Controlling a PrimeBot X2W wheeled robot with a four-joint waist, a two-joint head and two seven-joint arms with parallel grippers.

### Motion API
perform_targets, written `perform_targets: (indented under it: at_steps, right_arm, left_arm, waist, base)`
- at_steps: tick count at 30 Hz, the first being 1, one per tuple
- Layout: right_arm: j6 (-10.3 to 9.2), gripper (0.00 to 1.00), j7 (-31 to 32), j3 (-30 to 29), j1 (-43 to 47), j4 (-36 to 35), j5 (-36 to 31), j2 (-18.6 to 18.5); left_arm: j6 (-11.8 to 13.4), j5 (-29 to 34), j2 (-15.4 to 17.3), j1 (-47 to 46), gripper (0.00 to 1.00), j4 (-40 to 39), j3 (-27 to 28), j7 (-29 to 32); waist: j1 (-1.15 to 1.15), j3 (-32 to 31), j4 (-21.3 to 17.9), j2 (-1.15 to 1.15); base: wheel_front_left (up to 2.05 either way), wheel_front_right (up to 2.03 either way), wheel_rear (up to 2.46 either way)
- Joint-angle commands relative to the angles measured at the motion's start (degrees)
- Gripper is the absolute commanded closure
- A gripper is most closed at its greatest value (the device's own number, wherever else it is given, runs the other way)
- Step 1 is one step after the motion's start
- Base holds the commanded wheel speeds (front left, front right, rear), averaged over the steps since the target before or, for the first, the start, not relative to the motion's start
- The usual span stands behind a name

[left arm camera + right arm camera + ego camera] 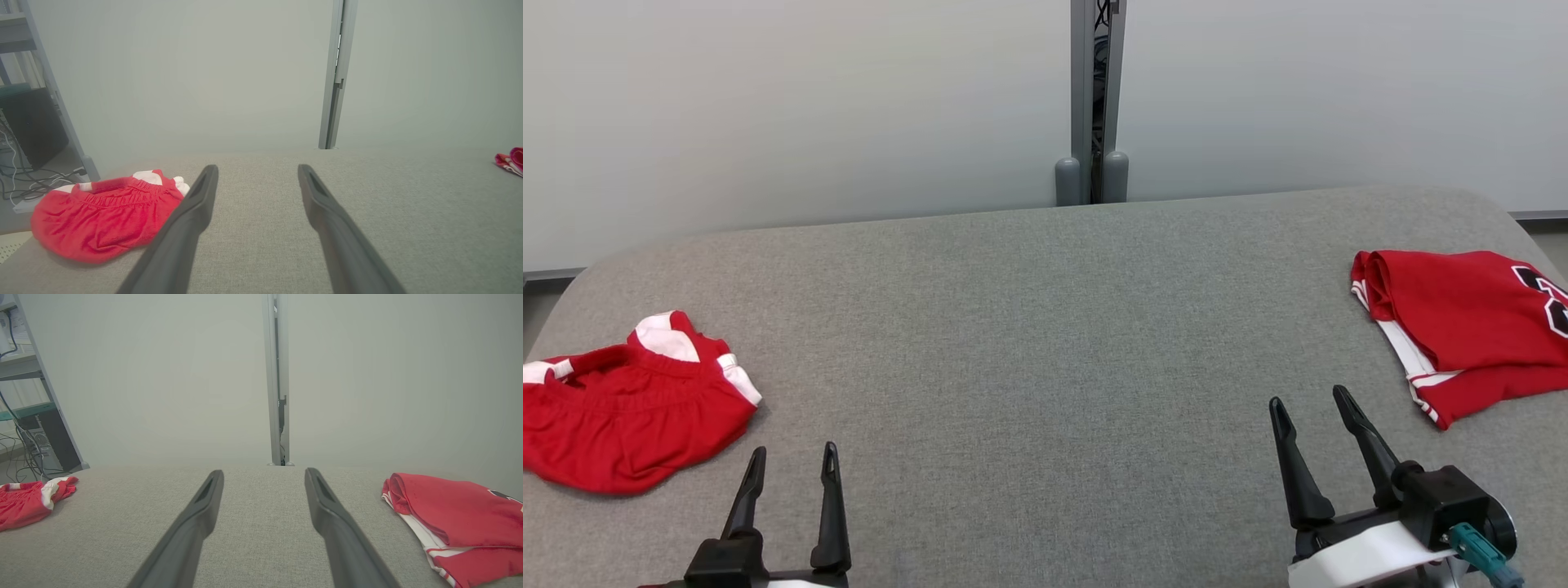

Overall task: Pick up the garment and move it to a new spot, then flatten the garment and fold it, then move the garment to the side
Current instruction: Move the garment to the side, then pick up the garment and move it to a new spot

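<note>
Head view: nearest you, at the bottom left, the left gripper (794,447) sits over the grey fabric tabletop (1045,343). Its two dark fingers (830,506) are spread wide and there is nothing between them. At the bottom right, the right gripper (1308,396) is just as wide open and just as empty, and its fingers lean a little to the left.

Just left of the left gripper and slightly farther from you lies a pair of red shorts (629,416). They are crumpled, with white panels at the sides, and the left edge of the view cuts them off. In the left wrist view you see the shorts (102,216) beside the left finger of the left gripper (257,168), with the gathered waistband on the far side.

Just beyond the right gripper and to its right rests a red jersey (1462,327). It is folded, with white-and-red trim along its near left edge and part of a black number at the right border. The right wrist view puts the jersey (461,510) to the right of the right gripper (264,473) and the shorts (24,498) at the far left. The two garments lie well apart at opposite ends of the tabletop, and neither touches a finger.

Beyond the far edge stands a pale wall (809,106) with a grey post (1094,98) at its middle. Off the left end, the left wrist view shows shelving (24,36), a dark box (34,122) and cables (41,179).
</note>
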Motion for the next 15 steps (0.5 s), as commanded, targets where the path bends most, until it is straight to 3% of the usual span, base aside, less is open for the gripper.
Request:
perform_targets:
  at_steps: [1, 15]
  right_arm:
    - [0.02, 0.0, -0.29, -0.08, 0.78, -0.27, 0.05, -0.2]
    - [0.02, 0.0, -0.3, -0.02, 1.29, -0.01, 0.1, -0.18]
  left_arm:
    - [-0.18, -0.34, 0.19, 0.35, 0.0, 0.3, 0.15, -0.21]
    - [-0.48, 0.84, 0.18, -0.12, 0.0, 0.74, 0.4, -0.21]
  waist:
    - [0.0, -0.13, 0.05, 0.0]
    - [0.0, -0.15, 0.4, 0.0]
  base:
    - [0.0, 0.0, 0.0]
    - [0.0, 0.0, 0.0]
